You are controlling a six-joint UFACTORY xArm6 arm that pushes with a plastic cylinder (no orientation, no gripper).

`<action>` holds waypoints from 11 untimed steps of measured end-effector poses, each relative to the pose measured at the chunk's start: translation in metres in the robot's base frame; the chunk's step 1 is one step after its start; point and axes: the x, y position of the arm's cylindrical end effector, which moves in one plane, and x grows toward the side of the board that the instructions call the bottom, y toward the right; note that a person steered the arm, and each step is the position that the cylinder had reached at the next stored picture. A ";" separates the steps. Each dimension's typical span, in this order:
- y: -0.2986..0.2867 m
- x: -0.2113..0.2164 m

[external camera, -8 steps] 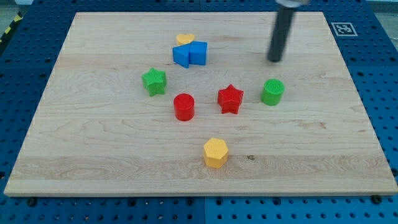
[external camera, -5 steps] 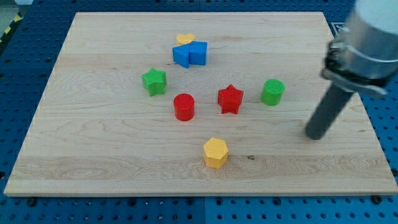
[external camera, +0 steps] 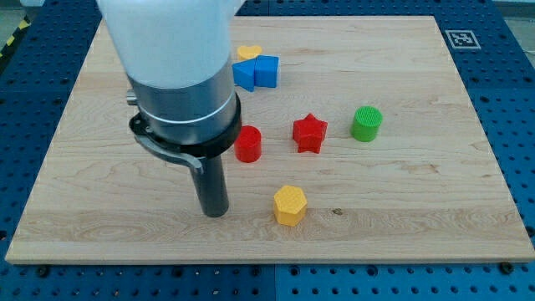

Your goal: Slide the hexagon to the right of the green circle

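While my tip (external camera: 215,212) is resting on the board (external camera: 435,209) just to the left of the yellow hexagon (external camera: 290,205), the hexagon is sitting near the view's bottom, below the red star (external camera: 309,132) and well apart from the green circle (external camera: 366,123). There is no claw on this arm, only a plain rod, so nothing is spreading or pinching; the tip is not yet touching the hexagon, as a narrow strip of wood is showing between them.

In my judgement the step in hand is the first push. The goal place is to the right of the circle, which is lying up and to the right of the hexagon. A good way is to be pushing the hexagon first toward the view's right along the bottom part, passing under the circle, and only then upward. The tip should be meeting the middle of a flat side, otherwise the hexagon may be turning and slipping off.

The board is pale wood, lying on a blue perforated table (external camera: 510,276). There are 2 blue blocks (external camera: 256,72) and a yellow heart (external camera: 247,53) near the view's top, and a red cylinder (external camera: 248,144) beside the arm. The right part of the board is giving enough room.
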 end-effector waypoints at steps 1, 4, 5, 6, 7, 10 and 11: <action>0.016 -0.007; 0.116 0.010; 0.153 0.022; 0.192 0.026; 0.213 0.036; 0.232 0.054; 0.232 0.052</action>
